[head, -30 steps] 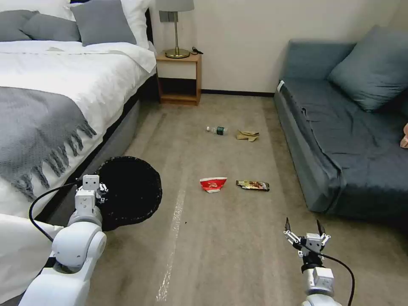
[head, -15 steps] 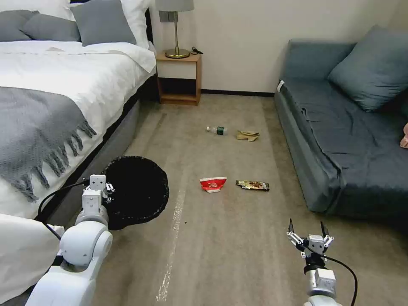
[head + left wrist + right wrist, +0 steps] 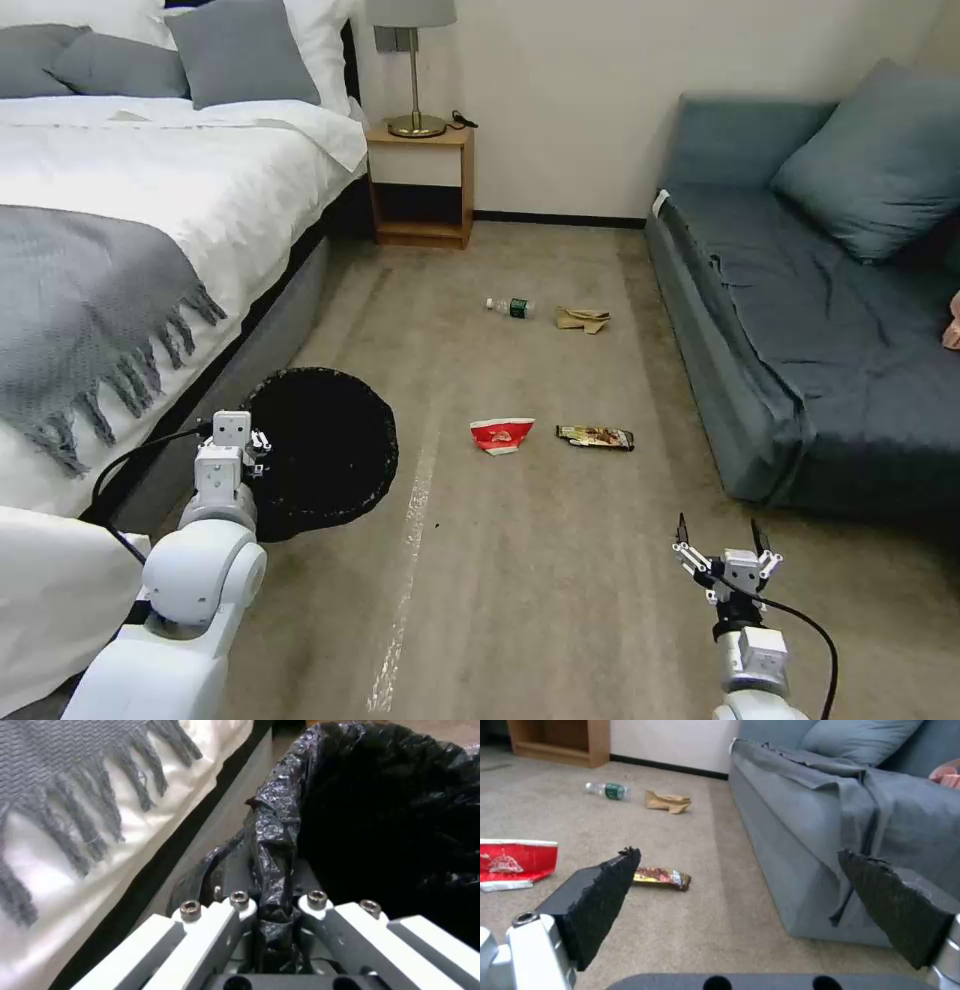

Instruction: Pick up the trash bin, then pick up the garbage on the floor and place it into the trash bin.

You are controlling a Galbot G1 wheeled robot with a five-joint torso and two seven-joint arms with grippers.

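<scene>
The trash bin point(image 3: 325, 450) has barely shifted since half a second ago. Left tool point(image 3: 272, 907) pinches its crinkled black liner; right tool point(image 3: 720, 540) hangs wide open, empty, above carpet.

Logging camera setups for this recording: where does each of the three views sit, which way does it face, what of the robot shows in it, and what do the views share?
Head view: high on the robot, facing forward and down at the carpet; left gripper on the trash bin, right gripper open.
Left wrist view: along the shut left gripper clamping the bin's black liner, beside the bed.
Right wrist view: low, between open fingers, toward the sofa.
Shared by head and right wrist views: bottle, tan paper, red wrapper, brown wrapper.
</scene>
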